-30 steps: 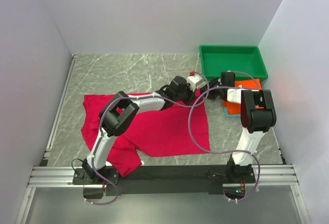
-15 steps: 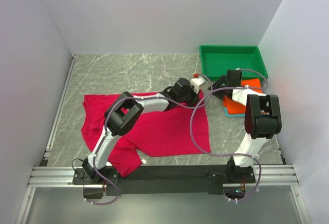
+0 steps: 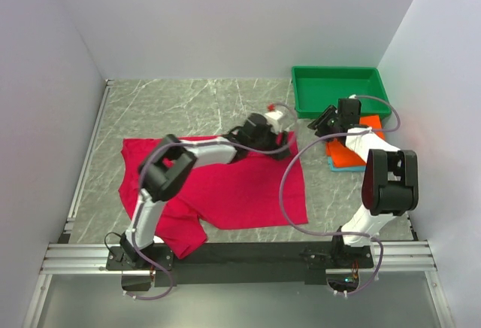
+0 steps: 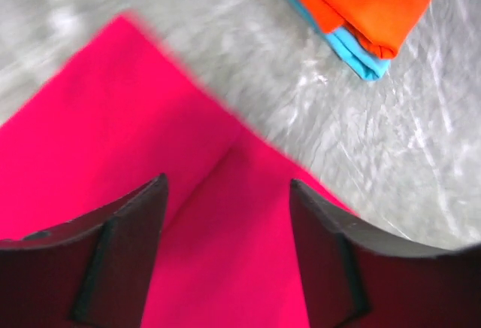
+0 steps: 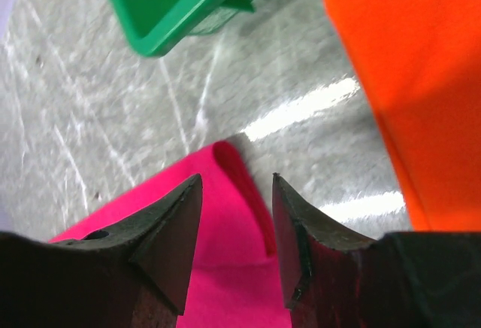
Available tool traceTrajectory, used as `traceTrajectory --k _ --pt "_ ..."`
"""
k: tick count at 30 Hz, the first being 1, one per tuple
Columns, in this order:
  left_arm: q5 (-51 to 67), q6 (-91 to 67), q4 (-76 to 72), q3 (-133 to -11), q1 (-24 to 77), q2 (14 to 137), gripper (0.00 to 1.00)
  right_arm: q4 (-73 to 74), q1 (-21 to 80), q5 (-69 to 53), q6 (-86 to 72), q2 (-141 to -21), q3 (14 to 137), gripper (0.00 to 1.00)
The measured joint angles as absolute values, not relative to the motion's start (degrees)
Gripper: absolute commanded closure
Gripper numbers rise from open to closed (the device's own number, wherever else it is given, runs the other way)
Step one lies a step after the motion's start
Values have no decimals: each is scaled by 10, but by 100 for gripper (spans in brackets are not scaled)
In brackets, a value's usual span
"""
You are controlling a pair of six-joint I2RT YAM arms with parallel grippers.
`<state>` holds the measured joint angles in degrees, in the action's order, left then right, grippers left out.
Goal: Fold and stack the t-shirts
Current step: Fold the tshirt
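**Pink shirt spread flat, both grippers open at its far-right corner**

The crimson-pink t-shirt (image 3: 233, 189) lies spread on the grey marbled table (image 3: 188, 102), left of centre. Its long axis runs left to right. One straight edge faces right, and a sleeve-like flap juts toward the arm bases at the near-left end. Which end carries the collar cannot be told.

The left gripper (image 3: 276, 116) sits over the shirt's far-right corner. In the left wrist view its jaws (image 4: 227, 185) stand well apart with nothing between them and pink cloth (image 4: 113, 140) below. A crease runs through that corner.

The right gripper (image 3: 322, 123) is just beyond the same corner, between the shirt and the green plastic tray (image 3: 294, 87). In the right wrist view its jaws (image 5: 237, 180) are parted and hold nothing. The shirt's rolled corner tip (image 5: 237, 215) lies on the table under the gap.

The orange t-shirt (image 3: 347, 156) is folded and rests on the folded teal t-shirt (image 3: 333, 164). This stack is at the right of the table, just in front of the tray. A teal edge shows along its left and near sides (image 4: 353, 50).
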<state>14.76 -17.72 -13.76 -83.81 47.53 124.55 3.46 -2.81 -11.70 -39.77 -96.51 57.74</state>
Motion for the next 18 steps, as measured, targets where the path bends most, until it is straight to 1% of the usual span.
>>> traceTrajectory --k 5,11,15,18 --pt "97 -255 -92 -740 401 1100 29 58 -9 -135 -379 -943 575 52" --pt "-26 -335 11 -659 247 908 31 96 58 -135 -357 -945 577 52" --pt "-77 -357 58 -604 149 859 34 122 88 -133 -348 -980 605 52" --pt "-97 -364 94 -568 85 865 36 143 91 -124 -344 -1018 631 52"
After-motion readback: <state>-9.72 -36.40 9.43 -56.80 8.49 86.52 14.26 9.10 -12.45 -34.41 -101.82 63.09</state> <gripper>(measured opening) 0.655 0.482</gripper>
